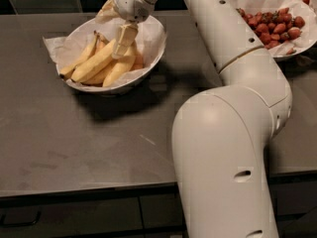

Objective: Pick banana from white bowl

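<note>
my gripper [125,37] is over the white bowl [146,69], above the banana [94,63] lying in it. the strawberry bowl [300,49] stands well apart, right and behind.

The gripper [124,41] hangs inside the white bowl [142,77], covering the upper end of the banana [94,63] and part of the bowl's far rim. To the right of that bowl, the strawberry bowl [296,51] runs off the top and right edges. The arm [233,148] is cut off below.
</note>
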